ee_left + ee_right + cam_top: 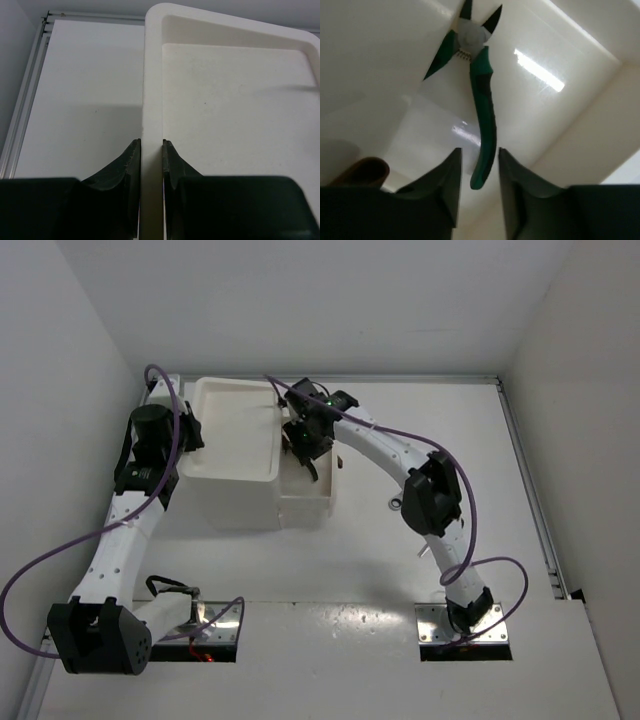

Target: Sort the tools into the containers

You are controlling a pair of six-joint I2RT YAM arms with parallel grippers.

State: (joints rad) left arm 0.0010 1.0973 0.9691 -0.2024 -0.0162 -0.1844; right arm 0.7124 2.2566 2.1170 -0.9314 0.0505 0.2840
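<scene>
Right gripper (480, 150) poised over pliers (485, 100) in the open drawer (545, 125)
Its fingers stand narrowly apart, a green handle tip loose between them. The pliers run straight away, head against the far wall, so this arm is nearer. Left gripper (151, 145) pinches the box rim (152, 75).

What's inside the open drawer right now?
Green-handled pliers are in the drawer. One handle is partly hidden behind a white panel; the right end effector covers the near floor.
</scene>
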